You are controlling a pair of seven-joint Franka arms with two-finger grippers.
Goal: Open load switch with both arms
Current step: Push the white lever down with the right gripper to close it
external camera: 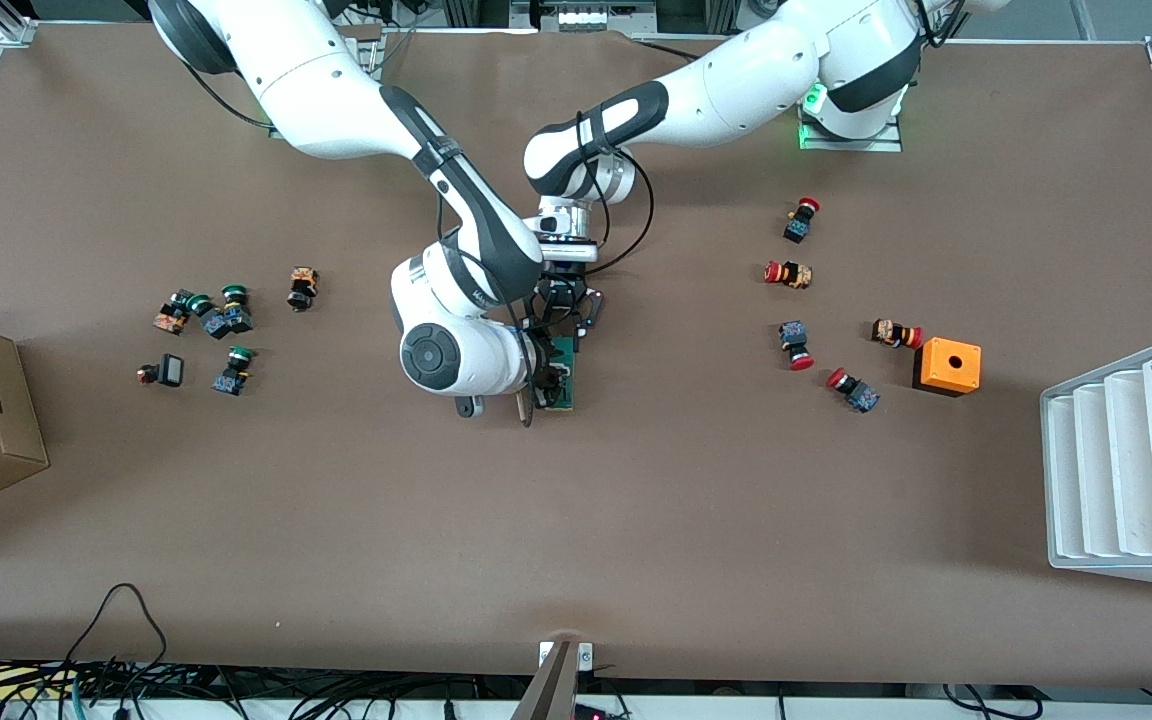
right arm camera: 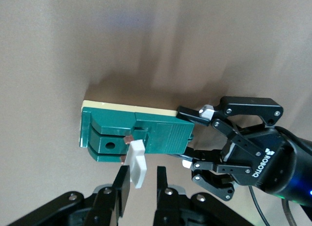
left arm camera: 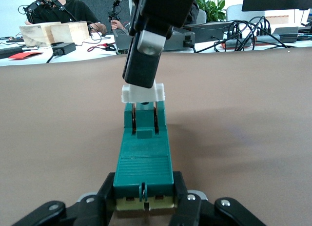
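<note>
Here left claw (left arm camera: 144,196) clamps load switch (left arm camera: 144,157); right claw (right arm camera: 142,184) is part open by white piece (right arm camera: 137,162).

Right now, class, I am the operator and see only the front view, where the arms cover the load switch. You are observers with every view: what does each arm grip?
Observer: The left arm's jaws are shut on the load switch at its ribbed end.
Operator: And the right arm?
Observer: Its jaws are part open by the white piece at the other end.
Operator: Is that piece seated flat?
Observer: No, it sticks out at an angle from the green body, and a coppery strip shows beside it.
</note>
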